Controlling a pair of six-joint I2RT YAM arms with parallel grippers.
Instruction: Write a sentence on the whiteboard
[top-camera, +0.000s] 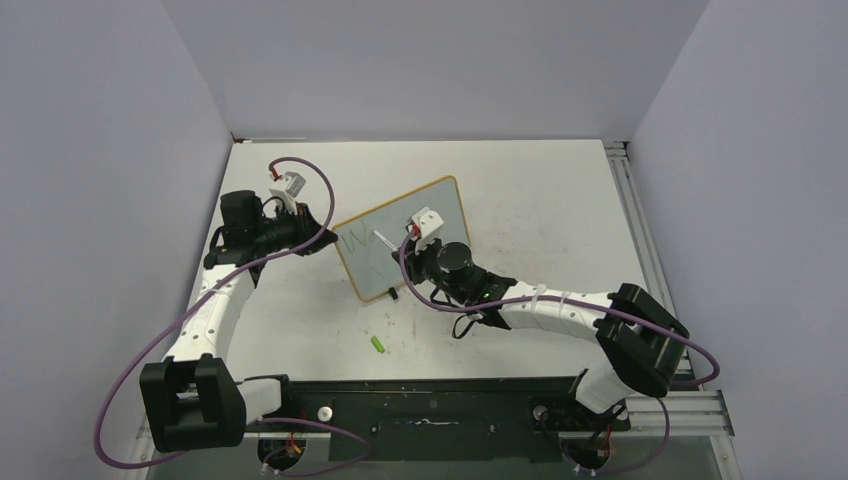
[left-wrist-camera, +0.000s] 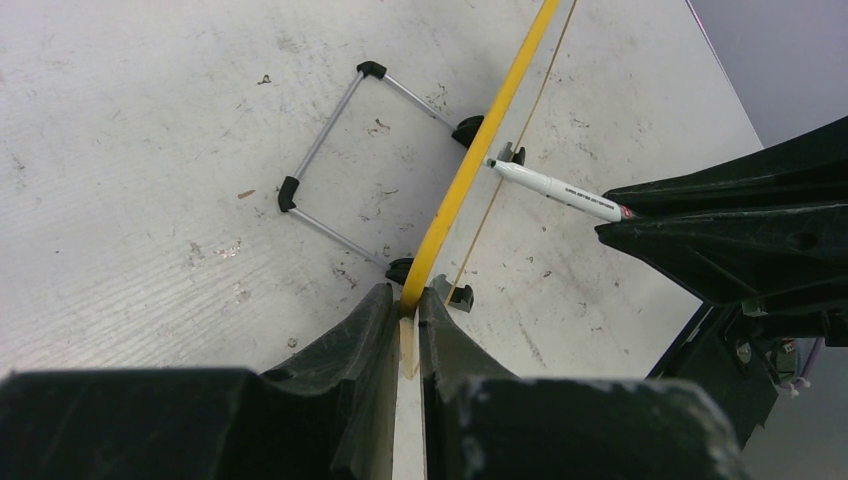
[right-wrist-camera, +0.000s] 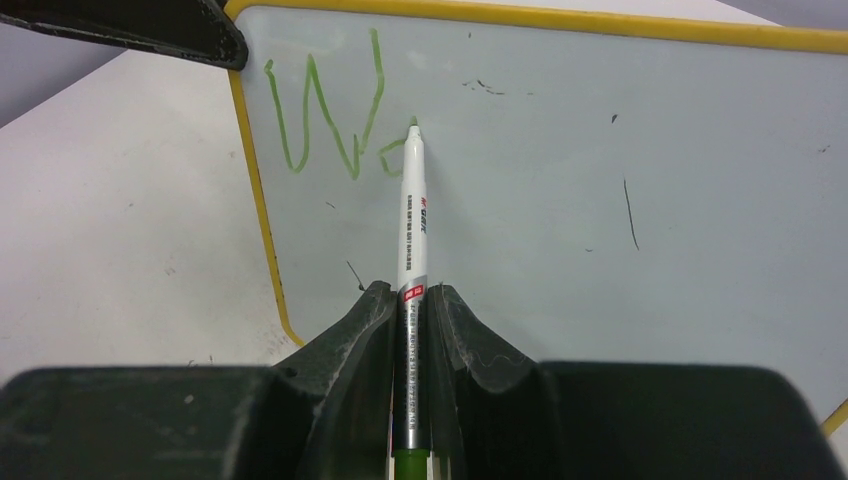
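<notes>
The whiteboard (top-camera: 425, 215), white with a yellow frame, stands tilted on its stand at the table's middle. My left gripper (top-camera: 322, 227) is shut on its left edge; in the left wrist view the jaws (left-wrist-camera: 408, 305) clamp the yellow frame (left-wrist-camera: 480, 140). My right gripper (top-camera: 412, 240) is shut on a white marker (right-wrist-camera: 412, 215) with a green end, its tip touching the board (right-wrist-camera: 620, 130). The sentence (right-wrist-camera: 325, 115) is a green "W" and the start of a second letter at the board's upper left. The marker also shows in the left wrist view (left-wrist-camera: 560, 190).
A green marker cap (top-camera: 378, 344) lies on the table in front of the board. The board's wire stand with black feet (left-wrist-camera: 330, 150) rests behind it. Grey walls enclose the table; a rail runs along the right edge (top-camera: 632, 200).
</notes>
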